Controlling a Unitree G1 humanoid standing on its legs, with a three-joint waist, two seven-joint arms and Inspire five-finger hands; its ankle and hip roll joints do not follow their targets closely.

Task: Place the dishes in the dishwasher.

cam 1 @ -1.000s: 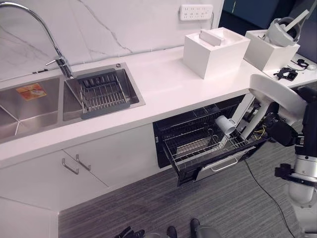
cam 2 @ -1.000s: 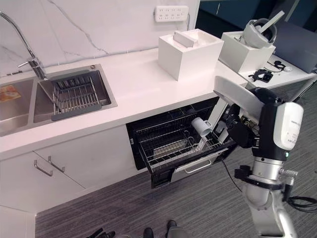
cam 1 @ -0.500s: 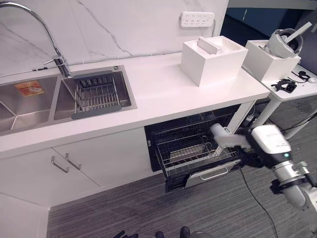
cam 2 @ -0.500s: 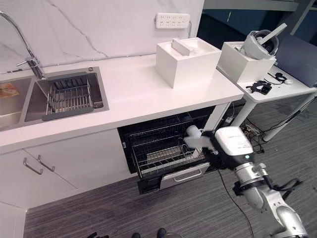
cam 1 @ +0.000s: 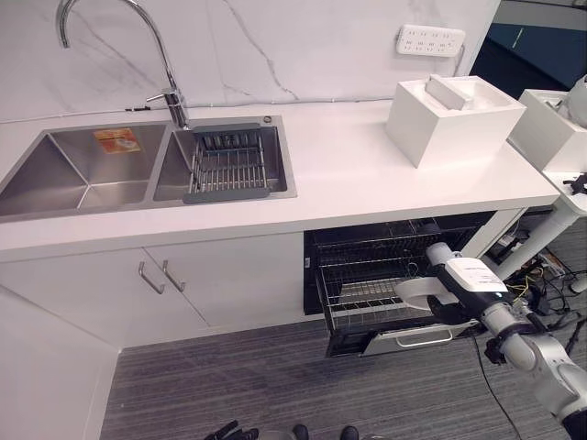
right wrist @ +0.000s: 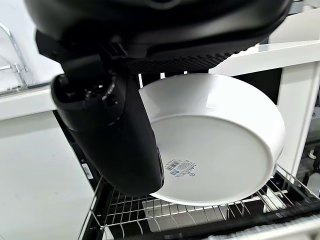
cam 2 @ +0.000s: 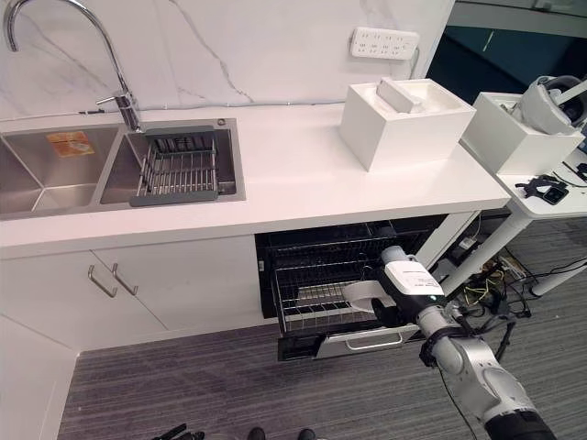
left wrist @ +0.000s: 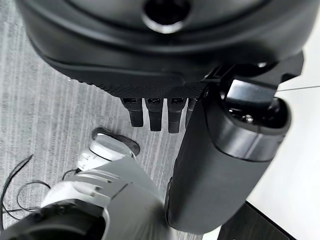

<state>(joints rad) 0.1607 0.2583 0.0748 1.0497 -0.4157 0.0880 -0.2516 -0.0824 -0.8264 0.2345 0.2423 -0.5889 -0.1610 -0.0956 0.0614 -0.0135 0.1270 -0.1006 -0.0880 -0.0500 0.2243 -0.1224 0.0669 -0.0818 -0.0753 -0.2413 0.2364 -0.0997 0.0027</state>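
Since a second ago the right hand (right wrist: 107, 135) has dropped from counter height to just above the pulled-out rack (cam 2: 316, 298) of the dishwasher (cam 1: 394, 275), thumb clamped over the rim of a plate (right wrist: 215, 145). It is white, round and shallow, underside up with a small sticker. Left hand (left wrist: 160, 112) hangs over grey striped floor (cam 1: 238, 385), fingers loosely straight. White counter (cam 2: 293, 179) holds a sink (cam 1: 101, 170) with a drainer (cam 2: 179, 167) and one white box (cam 2: 404, 119).

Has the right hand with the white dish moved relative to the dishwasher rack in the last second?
Yes. The right hand has carried the white dish from the dishwasher rack's far right edge inward, over its wires.
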